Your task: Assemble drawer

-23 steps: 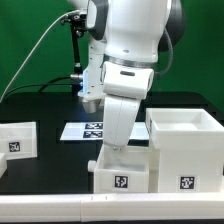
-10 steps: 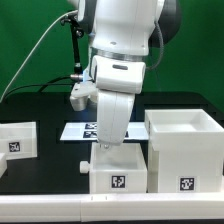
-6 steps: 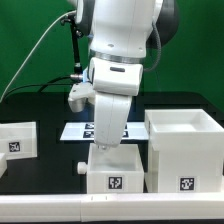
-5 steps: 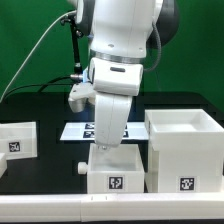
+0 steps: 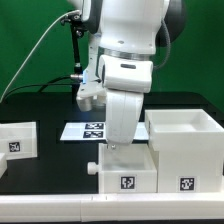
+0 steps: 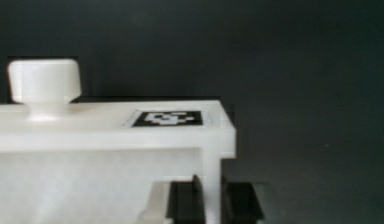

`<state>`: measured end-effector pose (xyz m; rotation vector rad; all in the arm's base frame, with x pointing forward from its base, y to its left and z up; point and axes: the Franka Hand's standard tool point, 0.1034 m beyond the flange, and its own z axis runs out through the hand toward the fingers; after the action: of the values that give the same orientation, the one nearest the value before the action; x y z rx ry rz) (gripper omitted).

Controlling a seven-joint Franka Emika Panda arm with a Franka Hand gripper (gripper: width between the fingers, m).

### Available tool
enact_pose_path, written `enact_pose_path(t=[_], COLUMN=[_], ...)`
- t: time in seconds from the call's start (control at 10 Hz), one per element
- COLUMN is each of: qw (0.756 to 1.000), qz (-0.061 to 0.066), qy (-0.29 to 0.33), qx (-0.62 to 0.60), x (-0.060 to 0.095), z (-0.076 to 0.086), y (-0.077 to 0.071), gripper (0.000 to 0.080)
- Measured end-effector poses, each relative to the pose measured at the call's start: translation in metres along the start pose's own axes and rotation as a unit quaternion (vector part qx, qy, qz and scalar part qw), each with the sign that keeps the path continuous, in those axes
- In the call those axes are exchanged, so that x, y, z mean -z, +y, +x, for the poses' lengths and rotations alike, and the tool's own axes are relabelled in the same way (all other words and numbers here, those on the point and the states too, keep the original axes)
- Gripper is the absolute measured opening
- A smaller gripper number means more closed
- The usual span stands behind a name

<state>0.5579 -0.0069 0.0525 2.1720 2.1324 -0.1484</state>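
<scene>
Fingers (image 6: 184,203): your gripper (image 6: 215,200) has them nearly closed, pinching a thin wall of the drawer (image 5: 128,178).
Drawer: sits near the front of the black table (image 5: 45,175), with its tag (image 5: 127,182) facing the exterior camera.
Cube casing (image 5: 186,150): just beside the drawer, on the exterior view's right.
Marker board (image 5: 85,131): lies behind the drawer.
White part (image 5: 17,138): well apart, on the exterior view's left.

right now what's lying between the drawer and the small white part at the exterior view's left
Only bare black table between the drawer and the small white part, seen in the exterior view. The marker board lies further back.
</scene>
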Motion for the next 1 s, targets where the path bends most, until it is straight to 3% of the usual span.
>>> enact_pose_path(t=[0.4,1.0], qw=[1.0,1.0], qz=[0.012,0.009], qy=[0.0,0.002], qx=[-0.01,-0.01], x=[-0.013,-0.013], z=[0.005,0.007], y=[-0.012,-0.014], gripper=[0.0038,0.0038])
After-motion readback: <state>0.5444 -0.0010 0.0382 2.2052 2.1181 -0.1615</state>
